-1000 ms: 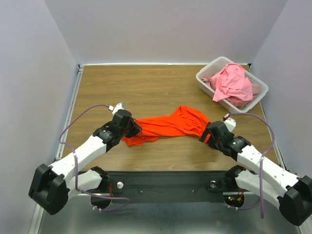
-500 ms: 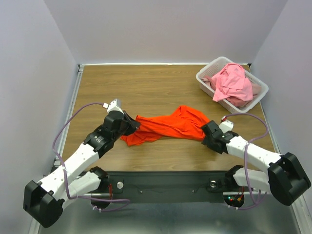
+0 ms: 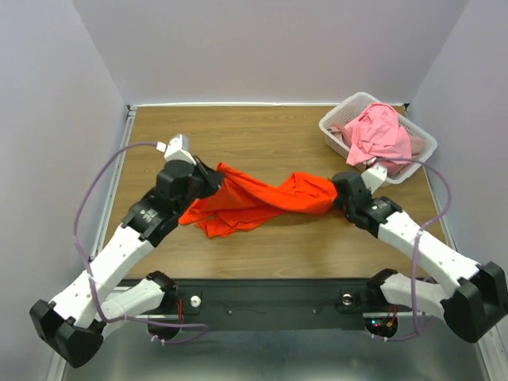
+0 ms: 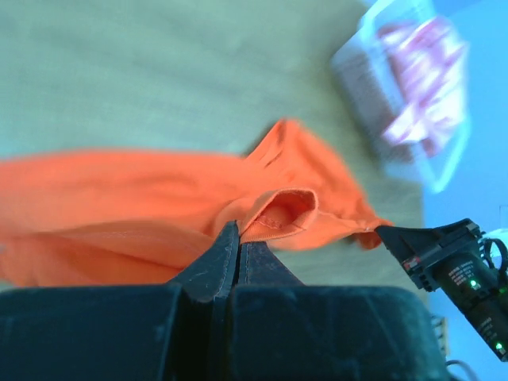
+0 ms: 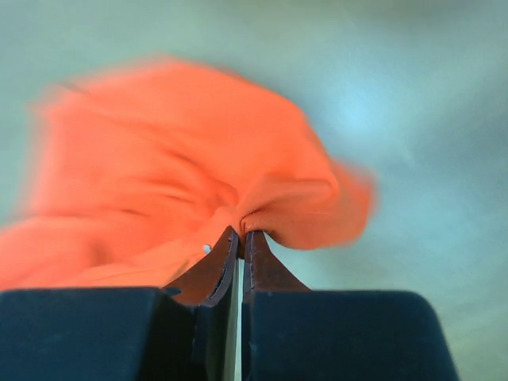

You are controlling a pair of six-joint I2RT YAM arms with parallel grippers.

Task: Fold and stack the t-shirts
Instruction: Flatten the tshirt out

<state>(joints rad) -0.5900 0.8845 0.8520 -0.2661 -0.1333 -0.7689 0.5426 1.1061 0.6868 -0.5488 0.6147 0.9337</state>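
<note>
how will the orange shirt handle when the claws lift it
Likely floppy: the orange shirt sags and bunches between the left claw and right claw. Probably light, since thin pinches hold it. Its middle may drag on the table.

One orange t-shirt (image 3: 274, 202), one pink t-shirt (image 3: 379, 133), one white basket (image 3: 332, 135), two arms (image 3: 127, 246) (image 3: 413, 238)
</note>
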